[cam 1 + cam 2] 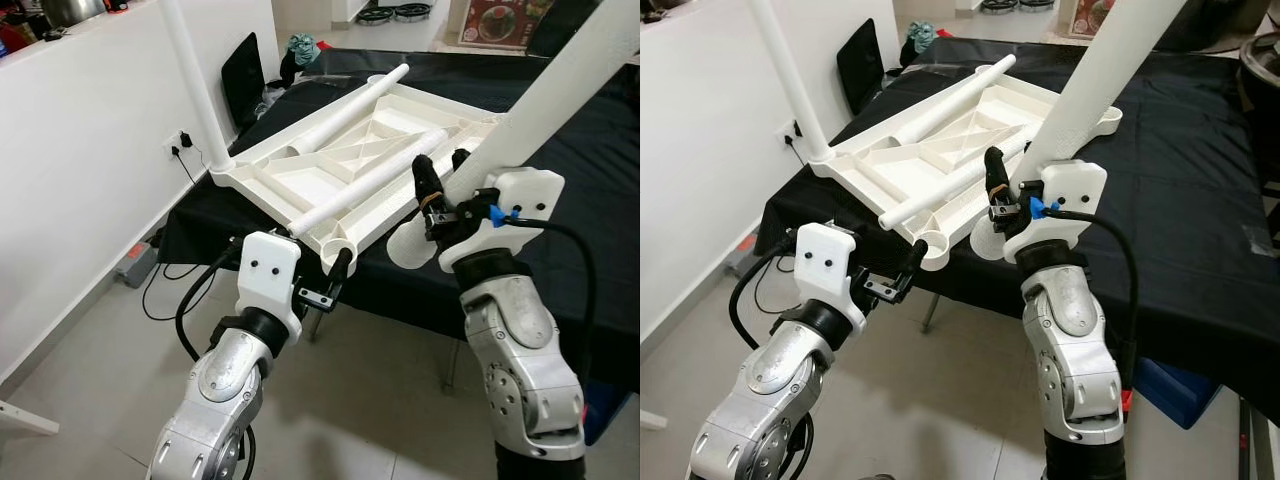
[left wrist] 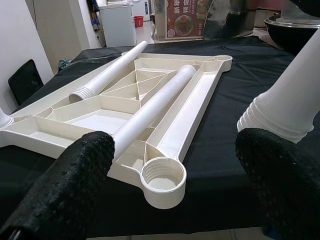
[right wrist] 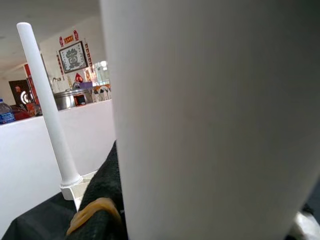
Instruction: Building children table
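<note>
White plastic tabletop (image 1: pixel 370 160) lies upside down at the near left edge of the black-covered bench (image 1: pixel 580 160). One leg (image 1: pixel 195 90) stands fitted in its near left corner; two loose legs (image 1: pixel 355 105) lie across the ribs. Right gripper (image 1: pixel 440 190) grasps a fourth leg (image 1: pixel 560 80), threaded end near the empty near-corner socket (image 1: pixel 340 250).

Left wrist: left gripper (image 2: pixel 170 175) released, fingers (image 2: pixel 75 175) flanking that socket (image 2: pixel 162 176).

Judgement: one of four legs done. Wall cables (image 1: pixel 185 160) sit clear.
</note>
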### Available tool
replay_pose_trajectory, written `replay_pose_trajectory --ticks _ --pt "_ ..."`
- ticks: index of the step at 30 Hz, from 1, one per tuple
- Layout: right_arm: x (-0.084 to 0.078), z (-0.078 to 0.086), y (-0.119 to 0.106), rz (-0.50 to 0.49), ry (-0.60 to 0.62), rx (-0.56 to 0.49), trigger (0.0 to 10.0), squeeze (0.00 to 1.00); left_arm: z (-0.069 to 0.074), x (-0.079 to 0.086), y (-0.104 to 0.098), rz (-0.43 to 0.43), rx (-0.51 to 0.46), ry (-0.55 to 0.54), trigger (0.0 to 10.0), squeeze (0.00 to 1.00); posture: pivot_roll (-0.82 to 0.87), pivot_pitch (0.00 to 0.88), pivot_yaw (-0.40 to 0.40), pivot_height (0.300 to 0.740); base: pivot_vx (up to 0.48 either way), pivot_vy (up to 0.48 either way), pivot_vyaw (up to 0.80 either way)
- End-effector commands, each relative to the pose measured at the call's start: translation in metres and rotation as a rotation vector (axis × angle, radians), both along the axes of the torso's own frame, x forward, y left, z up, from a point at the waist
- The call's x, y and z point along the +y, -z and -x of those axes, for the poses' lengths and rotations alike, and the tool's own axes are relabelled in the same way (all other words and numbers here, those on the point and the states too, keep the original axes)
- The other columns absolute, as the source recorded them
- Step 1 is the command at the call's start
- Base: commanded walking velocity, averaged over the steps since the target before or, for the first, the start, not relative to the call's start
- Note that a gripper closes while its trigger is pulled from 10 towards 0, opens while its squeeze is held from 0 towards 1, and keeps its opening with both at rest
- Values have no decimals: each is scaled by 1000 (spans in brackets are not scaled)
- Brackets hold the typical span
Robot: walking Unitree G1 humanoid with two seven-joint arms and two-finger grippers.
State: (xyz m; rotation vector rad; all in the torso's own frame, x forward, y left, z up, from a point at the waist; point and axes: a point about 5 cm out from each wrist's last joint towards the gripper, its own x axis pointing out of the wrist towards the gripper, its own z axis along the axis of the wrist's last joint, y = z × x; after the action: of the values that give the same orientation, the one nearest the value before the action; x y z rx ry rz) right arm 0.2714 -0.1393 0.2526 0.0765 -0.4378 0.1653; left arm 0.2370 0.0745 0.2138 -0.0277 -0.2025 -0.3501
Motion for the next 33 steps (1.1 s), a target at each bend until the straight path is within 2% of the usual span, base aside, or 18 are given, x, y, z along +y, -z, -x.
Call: replay_pose_trajectory --ticks 1,13,33 --pt "5 2 -6 -12 -29 -36 10000 0 0 2 0 -14 -2 -12 10000 0 75 109 37 740 0 0 0" --pt "5 1 -7 -1 -29 -43 10000 0 -1 2 0 -19 -4 -17 10000 0 77 109 40 740 64 0 0" --pt "5 1 -5 9 -29 -39 10000 0 0 1 2 -35 -6 -11 10000 0 73 95 38 740 302 0 0"
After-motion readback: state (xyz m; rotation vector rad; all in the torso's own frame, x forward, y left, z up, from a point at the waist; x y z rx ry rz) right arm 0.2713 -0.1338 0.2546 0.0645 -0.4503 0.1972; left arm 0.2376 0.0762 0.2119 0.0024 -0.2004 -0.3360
